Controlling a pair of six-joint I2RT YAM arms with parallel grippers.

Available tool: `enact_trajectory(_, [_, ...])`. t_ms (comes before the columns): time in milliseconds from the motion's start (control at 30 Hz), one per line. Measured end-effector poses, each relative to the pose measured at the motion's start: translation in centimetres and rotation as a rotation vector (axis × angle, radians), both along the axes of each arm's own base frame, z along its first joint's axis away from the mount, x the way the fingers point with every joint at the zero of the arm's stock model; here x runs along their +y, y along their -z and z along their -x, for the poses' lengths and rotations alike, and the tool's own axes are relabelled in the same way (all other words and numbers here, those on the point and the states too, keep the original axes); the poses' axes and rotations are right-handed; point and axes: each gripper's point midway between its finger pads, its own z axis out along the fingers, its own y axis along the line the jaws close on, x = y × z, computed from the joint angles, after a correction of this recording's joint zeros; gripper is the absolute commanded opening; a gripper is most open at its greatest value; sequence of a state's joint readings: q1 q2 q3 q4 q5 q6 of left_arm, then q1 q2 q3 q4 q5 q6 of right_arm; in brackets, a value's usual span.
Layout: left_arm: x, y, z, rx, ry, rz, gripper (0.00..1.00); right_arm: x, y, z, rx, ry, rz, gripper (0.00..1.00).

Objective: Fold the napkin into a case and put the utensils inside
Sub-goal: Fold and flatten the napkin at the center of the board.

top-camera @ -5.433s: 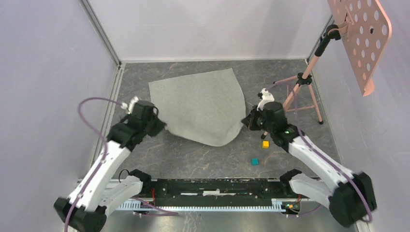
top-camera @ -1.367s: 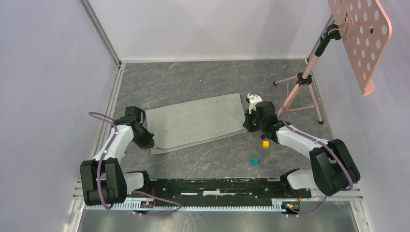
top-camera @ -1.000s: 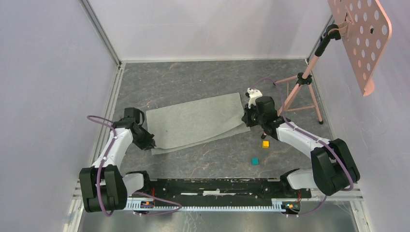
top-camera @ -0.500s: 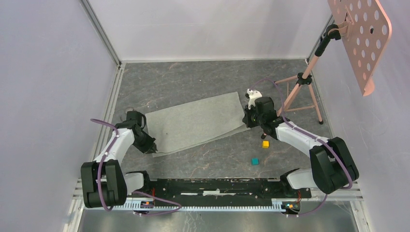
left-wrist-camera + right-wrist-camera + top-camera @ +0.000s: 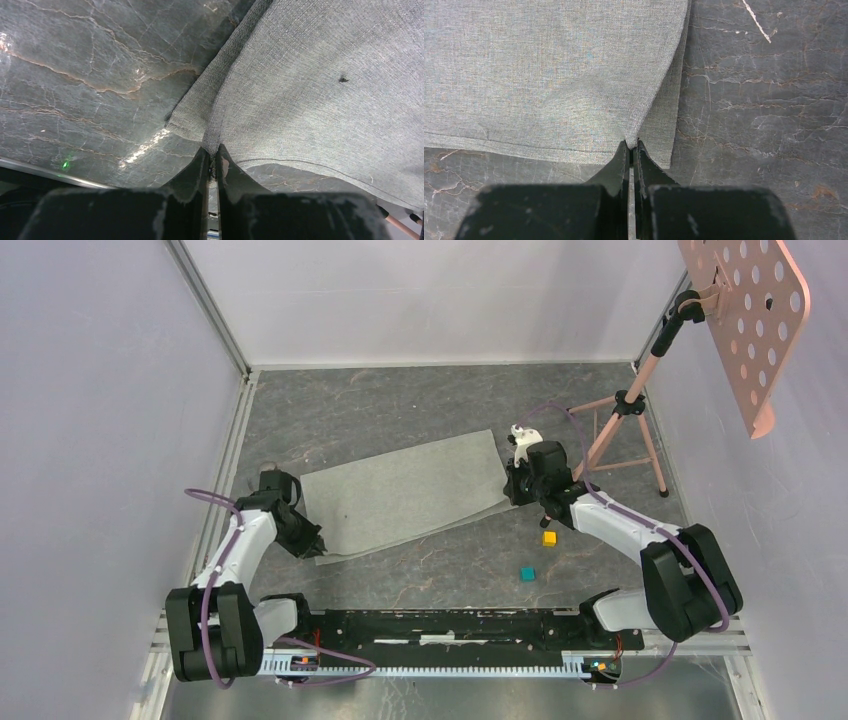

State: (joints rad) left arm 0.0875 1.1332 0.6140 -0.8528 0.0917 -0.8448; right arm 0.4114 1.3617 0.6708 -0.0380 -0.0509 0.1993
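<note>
Pale lilac walls (image 5: 100, 390) enclose a dark floor (image 5: 400, 400) (marble-veined).

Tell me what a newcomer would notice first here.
The grey-green napkin lies folded in a long band mid-table, the left hand pinching its near left corner and the right hand its right end. A yellow cube and a teal cube sit near the right arm; a pink perforated panel stands far right.

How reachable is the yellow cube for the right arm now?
Probably yes: the yellow cube lies uncovered just beside that arm. But the right gripper is shut on the napkin and would have to let go first.
</note>
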Motion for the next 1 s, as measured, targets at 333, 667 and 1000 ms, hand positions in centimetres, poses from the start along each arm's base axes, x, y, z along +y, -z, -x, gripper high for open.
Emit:
enact_trajectory(333, [0.0, 0.1, 0.5, 0.015, -0.002, -0.002, 0.15, -0.2, -0.3, 0.2, -0.008, -0.001, 0.004, 0.00])
enact_trajectory(667, [0.1, 0.3, 0.5, 0.023, -0.014, -0.007, 0.15, -0.4, 0.7, 0.9, 0.017, -0.005, 0.011, 0.01])
enact_trajectory(1000, [0.4, 0.7, 1.4, 0.070, -0.048, -0.022, 0.69, -1.5, 0.8, 1.2, 0.071, 0.008, 0.089, 0.54])
